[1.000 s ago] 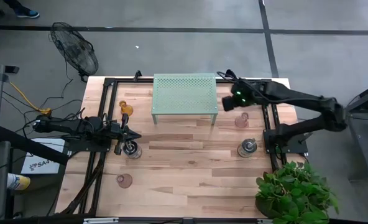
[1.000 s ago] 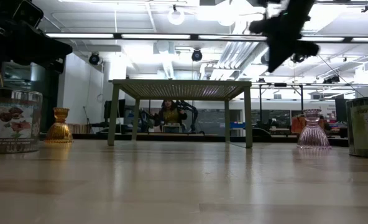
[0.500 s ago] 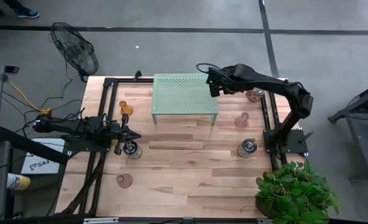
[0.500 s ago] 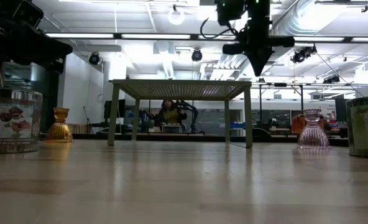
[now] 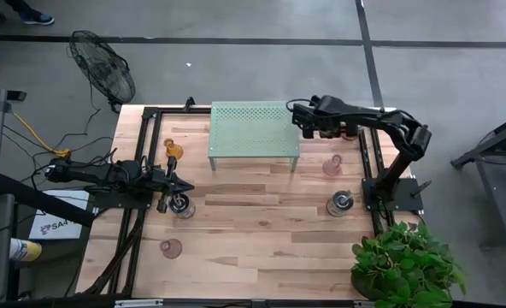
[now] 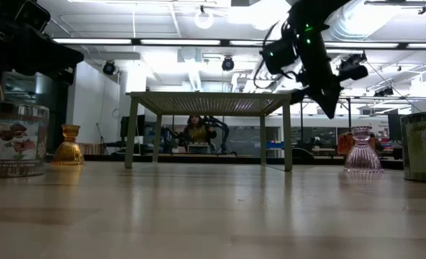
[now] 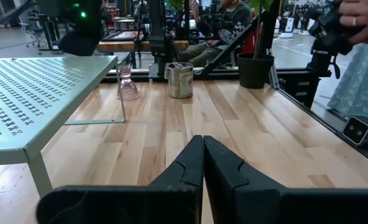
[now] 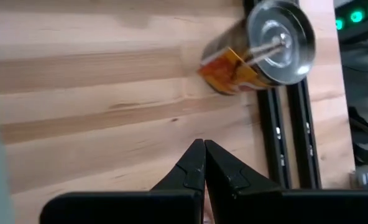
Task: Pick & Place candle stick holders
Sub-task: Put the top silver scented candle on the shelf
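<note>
Your candle stick holders stand scattered on the wooden table [image 5: 261,231], none of them held. The amber-orange glass holder [image 5: 173,151] stands near the far left corner, just beside the left end of the pale green perforated stand [image 5: 253,128]. A silvery tin stands toward the left edge, right at the tip of the left gripper [image 5: 169,185]; from above you cannot tell whether they touch. A pinkish glass holder [image 5: 171,248] stands near the front left corner. On the right half, a ribbed pinkish glass holder [image 5: 332,165] stands just off the stand's right front leg, and a second silvery tin stands closer to the front, near the right edge. A further tin with reddish marks [image 5: 349,131] shows near the far right corner, partly hidden by the right arm.

The left gripper hangs above the left part of the table, its fingers [image 7: 190,162] pressed together on nothing. The right gripper [image 5: 297,115] hangs in the air at the stand's far right corner, clear of the table, fingers [image 8: 202,163] likewise closed and empty; its wrist camera looks down on a silvery tin with an orange label [image 8: 258,53].

A potted plant [image 5: 403,261] stands at the front right corner. A fan [image 5: 103,73] lies on the floor beyond the far left corner.
</note>
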Available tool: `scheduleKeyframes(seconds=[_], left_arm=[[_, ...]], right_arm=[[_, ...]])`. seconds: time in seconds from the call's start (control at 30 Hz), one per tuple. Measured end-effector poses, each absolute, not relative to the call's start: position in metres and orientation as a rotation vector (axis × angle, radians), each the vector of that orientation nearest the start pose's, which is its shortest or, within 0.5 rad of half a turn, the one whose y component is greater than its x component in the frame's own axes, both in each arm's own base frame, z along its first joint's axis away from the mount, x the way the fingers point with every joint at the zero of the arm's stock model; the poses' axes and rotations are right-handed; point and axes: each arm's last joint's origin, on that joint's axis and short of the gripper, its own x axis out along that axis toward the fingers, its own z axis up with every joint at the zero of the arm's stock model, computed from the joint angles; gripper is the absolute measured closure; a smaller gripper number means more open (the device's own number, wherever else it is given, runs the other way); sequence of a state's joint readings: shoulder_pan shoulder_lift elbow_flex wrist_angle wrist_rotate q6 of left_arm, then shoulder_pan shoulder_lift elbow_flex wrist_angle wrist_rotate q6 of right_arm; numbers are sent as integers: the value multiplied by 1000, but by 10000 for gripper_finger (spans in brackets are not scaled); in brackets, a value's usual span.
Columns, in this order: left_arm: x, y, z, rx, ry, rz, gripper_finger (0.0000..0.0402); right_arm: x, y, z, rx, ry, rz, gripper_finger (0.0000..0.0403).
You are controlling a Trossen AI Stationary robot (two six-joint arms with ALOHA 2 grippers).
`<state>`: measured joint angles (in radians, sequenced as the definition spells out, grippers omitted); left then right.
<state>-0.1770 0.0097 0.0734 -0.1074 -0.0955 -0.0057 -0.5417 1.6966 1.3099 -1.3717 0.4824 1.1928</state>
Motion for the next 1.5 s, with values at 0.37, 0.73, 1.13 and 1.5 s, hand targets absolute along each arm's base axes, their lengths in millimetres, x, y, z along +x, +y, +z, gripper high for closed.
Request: scheduleKeyframes(seconds=[0.37, 0.73, 1.13, 1.5], left_arm=[[92, -14, 177, 0, 44, -81, 400], [92, -14, 177, 0, 44, -80, 400], [92, -14, 177, 1, 44, -77, 400], [92, -14, 177, 0, 44, -77, 400]], right_arm=[[219, -173, 226, 786, 1187, -1771, 315], [204, -205, 217, 882, 1126, -1858, 184], [199, -228, 201, 801, 1190, -1839, 176], [193, -239, 189, 826, 1243, -1824, 180]])
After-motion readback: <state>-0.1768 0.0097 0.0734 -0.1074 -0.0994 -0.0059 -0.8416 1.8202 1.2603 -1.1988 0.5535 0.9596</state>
